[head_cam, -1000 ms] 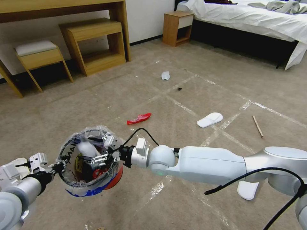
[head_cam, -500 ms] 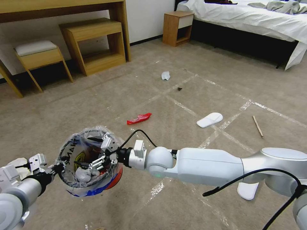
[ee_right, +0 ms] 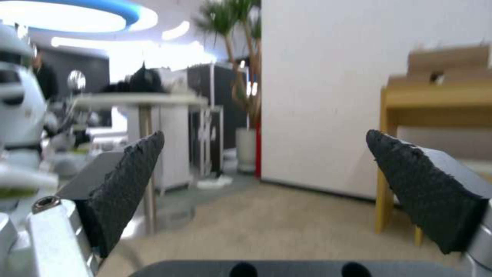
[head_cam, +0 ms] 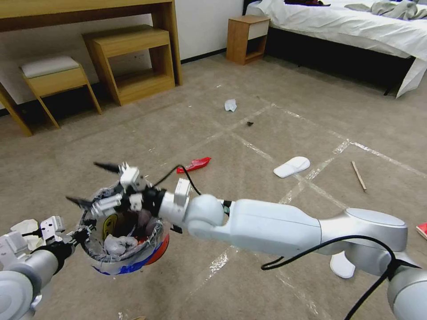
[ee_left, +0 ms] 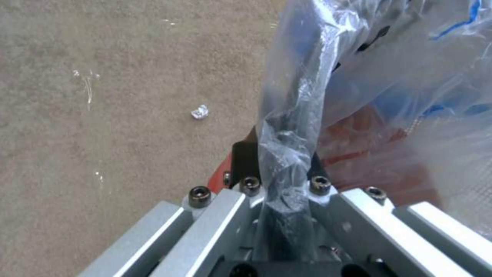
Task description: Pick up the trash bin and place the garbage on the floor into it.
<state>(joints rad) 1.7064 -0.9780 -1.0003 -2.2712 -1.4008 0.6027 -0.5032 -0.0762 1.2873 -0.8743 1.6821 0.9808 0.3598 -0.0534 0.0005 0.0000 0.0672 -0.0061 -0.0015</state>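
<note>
1. Right gripper (head_cam: 86, 184) sits above the far-left rim of the trash bin (head_cam: 129, 260), jaws spread wide, nothing between the dark pads (ee_right: 128, 184); right wrist view confirms an empty gap with wall and desk leg behind
2. Left gripper (head_cam: 84, 231) clamped tight on the bin's left rim; left wrist view shows the fingers (ee_left: 220, 215) pinching the rim together with a bunched fold of the clear plastic liner (ee_left: 292, 127)
3. Bin is held off the carpet at lower left of the head view, tilted slightly, red and blue outside, dark inside with yellow print
4. Inside the bin: a white tissue wad (head_cam: 120, 244) plus something red under it, hard to tell what
5. Still on the floor: red wrapper (head_cam: 194, 165) just beyond the right gripper's wrist, white slipper (head_cam: 292, 166) further right, wooden stick (head_cam: 359, 175) right of that, crumpled white tissue (head_cam: 230, 105) well beyond towards the bed (head_cam: 356, 26)
6. Second white slipper (head_cam: 342, 264) partly hidden under the right forearm; a red scrap (head_cam: 422, 230) at the right edge
7. Small clear scrap (ee_left: 200, 112) on the carpet below the bin in the left wrist view
</note>
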